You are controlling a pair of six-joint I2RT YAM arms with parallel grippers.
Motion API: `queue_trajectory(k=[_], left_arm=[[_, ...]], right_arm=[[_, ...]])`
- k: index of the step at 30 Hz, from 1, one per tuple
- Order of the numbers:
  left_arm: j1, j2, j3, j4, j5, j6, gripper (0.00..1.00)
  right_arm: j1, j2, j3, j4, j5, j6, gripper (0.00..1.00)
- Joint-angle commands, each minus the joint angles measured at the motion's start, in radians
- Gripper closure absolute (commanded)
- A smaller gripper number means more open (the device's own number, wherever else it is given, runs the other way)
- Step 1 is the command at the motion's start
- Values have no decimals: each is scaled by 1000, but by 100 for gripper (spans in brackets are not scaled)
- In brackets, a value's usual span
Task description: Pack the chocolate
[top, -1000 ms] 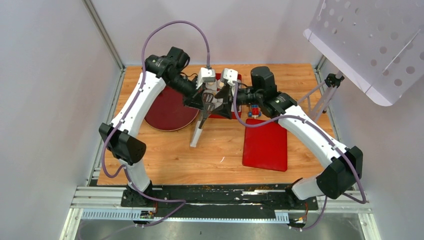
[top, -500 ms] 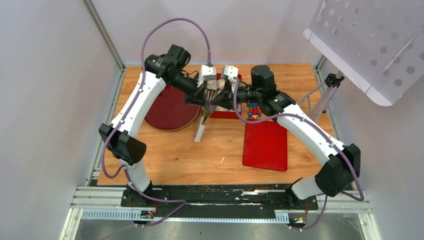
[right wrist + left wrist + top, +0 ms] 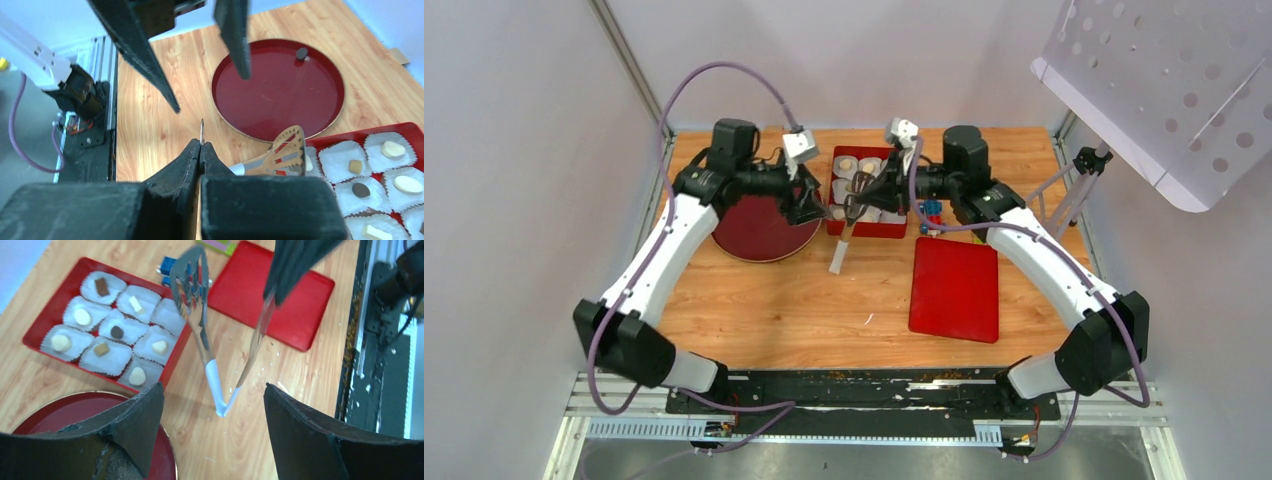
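Note:
Several chocolate lumps (image 3: 102,286), dark and cream, sit in white paper cups in the red box (image 3: 37,322). One dark chocolate lump (image 3: 301,52) lies on the round dark red plate (image 3: 277,90). Metal tongs (image 3: 202,335) with a white hinge end hang over the wood beside the box. My right gripper (image 3: 201,144) is shut on one thin arm of the tongs (image 3: 842,245). Their other arm, with its slotted head (image 3: 287,150), stands free over the box edge. My left gripper (image 3: 212,386) is open and holds nothing, by the plate's right rim, left of the tongs.
A flat red lid (image 3: 954,290) lies on the table right of centre. Coloured toy blocks (image 3: 932,212) sit between the box (image 3: 864,190) and the right arm. A perforated white panel (image 3: 1164,80) hangs at the upper right.
My left gripper has opened, let go of the tongs and stayed near them. The right gripper has shut on a tongs arm and now carries them alone.

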Motion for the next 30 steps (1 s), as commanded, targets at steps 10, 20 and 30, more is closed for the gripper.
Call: queue_trajectory(k=[10, 20, 30], left_arm=[[41, -164, -419, 768, 207, -410, 17], [-21, 5, -294, 427, 306, -83, 19], [-41, 91, -206, 182, 397, 105, 30]], right_arm=[[-120, -90, 76, 253, -144, 342, 100], [-123, -96, 110, 264, -163, 375, 100], [-132, -93, 97, 261, -156, 359, 100]])
